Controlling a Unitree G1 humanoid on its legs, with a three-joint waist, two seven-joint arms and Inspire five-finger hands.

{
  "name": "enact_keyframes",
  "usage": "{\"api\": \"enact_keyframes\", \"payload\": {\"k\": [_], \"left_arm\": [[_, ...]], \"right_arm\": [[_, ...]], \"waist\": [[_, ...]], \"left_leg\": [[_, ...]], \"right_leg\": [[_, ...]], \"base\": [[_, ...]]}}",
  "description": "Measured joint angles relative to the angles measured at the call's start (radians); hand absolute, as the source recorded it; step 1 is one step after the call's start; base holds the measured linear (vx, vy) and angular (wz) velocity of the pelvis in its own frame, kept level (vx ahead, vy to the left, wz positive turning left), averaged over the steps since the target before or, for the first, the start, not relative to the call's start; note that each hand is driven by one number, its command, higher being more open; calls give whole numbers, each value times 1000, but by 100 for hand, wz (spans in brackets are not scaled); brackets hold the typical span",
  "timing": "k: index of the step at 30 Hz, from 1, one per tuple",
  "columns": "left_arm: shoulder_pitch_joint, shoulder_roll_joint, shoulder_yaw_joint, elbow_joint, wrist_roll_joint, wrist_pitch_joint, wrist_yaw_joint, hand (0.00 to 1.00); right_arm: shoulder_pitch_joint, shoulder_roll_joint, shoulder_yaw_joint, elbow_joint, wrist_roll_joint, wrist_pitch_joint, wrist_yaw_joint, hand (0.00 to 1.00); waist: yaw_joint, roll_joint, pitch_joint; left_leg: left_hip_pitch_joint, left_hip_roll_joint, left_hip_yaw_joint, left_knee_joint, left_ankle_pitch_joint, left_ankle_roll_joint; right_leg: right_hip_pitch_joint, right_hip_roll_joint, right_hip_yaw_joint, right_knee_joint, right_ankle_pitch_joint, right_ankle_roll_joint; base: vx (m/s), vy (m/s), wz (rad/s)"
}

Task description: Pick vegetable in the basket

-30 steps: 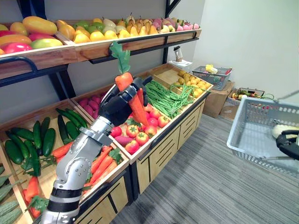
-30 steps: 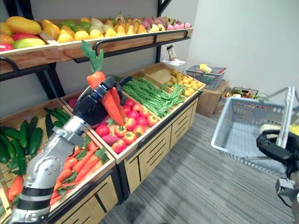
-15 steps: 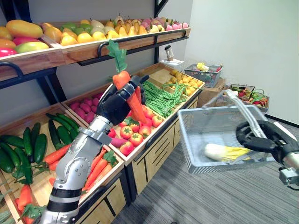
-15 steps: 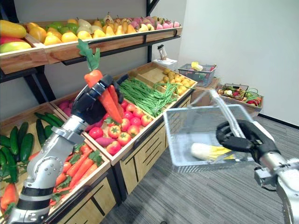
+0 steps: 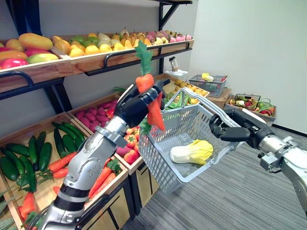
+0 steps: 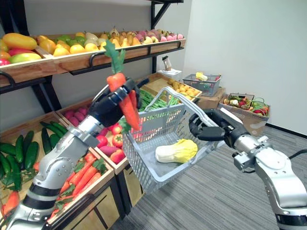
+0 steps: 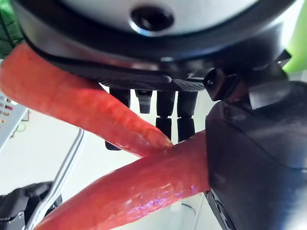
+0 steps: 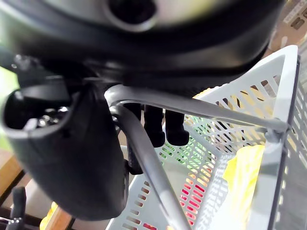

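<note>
In the left eye view, a bunch of carrots point(image 5: 154, 109) with green tops is held up in the left hand point(image 5: 132, 103), whose fingers are curled round it. The orange tips are pointed down over the rim of the grey plastic basket point(image 5: 160, 146), at the basket's 11 o'clock corner. A napa cabbage point(image 5: 192, 152) is seen lying inside the basket. The wire handle point(image 5: 213, 103) is gripped by the right hand point(image 5: 230, 130) at the basket's 3 o'clock side, and the basket is held tilted in front of the wooden vegetable stand point(image 5: 112, 211). In the right eye view, the same arrangement is shown, with the carrots at 11 o'clock of the cabbage. In the left wrist view, two carrots are seen crossed and pinched between the fingers point(image 7: 165, 103) and the thumb. In the right wrist view, the fingers point(image 8: 156, 124) are hooked round the handle, and the cabbage's yellow is seen inside the open basket.
</note>
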State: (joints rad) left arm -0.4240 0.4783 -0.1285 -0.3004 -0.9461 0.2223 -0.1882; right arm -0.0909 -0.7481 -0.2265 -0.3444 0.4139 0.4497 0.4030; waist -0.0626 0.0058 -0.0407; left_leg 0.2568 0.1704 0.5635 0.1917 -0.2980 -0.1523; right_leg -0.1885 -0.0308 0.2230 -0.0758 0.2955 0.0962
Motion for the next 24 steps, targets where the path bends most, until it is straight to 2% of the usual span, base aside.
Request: {"api": "enact_keyframes", "payload": {"k": [5, 13, 15, 24], "left_arm": [[-1, 10, -103, -23, 86, 7, -53, 0], [-1, 24, -141, -30, 113, -2, -79, 0], [-1, 25, -148, -30, 136, -3, -85, 0], [19, 23, -294, -8, 248, -2, -161, 0]], "right_arm": [[-5, 0, 62, 0, 19, 43, -1, 0], [-11, 0, 115, 0, 19, 77, -1, 0], [-18, 0, 122, 0, 19, 80, -1, 0], [-56, 0, 124, 0, 19, 80, -11, 0]], "waist": [[-2, 10, -8], [-6, 16, -13], [-6, 16, -13], [-10, 16, -13]], "left_leg": [[5, 4, -3, -10, 3, -6], [8, 7, -9, -15, 5, -8], [8, 7, -10, -15, 5, -9], [10, 8, -11, -17, 6, -10]], "right_leg": [[11, 1, -9, -15, 3, -2], [17, 2, -18, -19, 3, -2], [18, 2, -18, -19, 3, -2], [19, 2, -20, -19, 3, -2]], "base": [[5, 9, 2], [4, 5, 1], [0, 0, 0], [0, 0, 0]]}}
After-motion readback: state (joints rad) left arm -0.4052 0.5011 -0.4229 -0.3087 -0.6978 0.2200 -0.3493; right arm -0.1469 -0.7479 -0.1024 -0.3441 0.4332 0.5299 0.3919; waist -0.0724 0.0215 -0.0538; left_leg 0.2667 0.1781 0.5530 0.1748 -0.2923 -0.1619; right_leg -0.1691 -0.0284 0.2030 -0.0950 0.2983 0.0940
